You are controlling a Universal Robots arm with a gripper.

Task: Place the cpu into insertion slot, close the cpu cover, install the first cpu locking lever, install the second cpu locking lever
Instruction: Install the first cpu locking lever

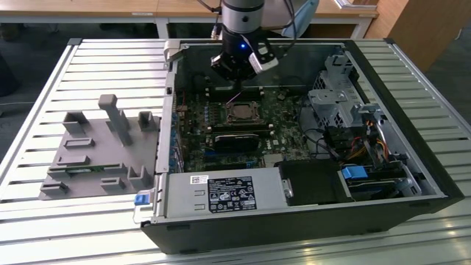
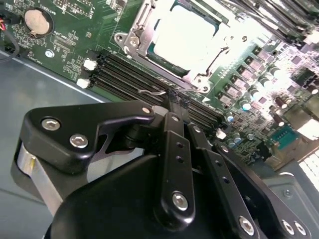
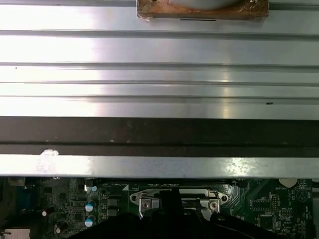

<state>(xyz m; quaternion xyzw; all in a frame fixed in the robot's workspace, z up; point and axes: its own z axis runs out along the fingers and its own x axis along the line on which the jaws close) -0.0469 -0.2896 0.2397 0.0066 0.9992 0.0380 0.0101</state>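
Note:
The cpu, with its pale silver top, lies in the insertion slot on the green motherboard inside the open computer case. The silvery cpu cover lies flat around the chip like a frame. My gripper is shut, its black fingers pressed together just beside the socket. The tips touch the hooked end of a thin wire locking lever; I cannot tell whether the wire sits between them. In the exterior view the gripper hangs just beyond the socket. In the first wrist view it darkens the socket frame.
Black memory slots run beside the socket, and a coin battery sits farther off. A black card, a white-labelled grey box and a drive cage crowd the case. A grey fixture stands on the slatted table.

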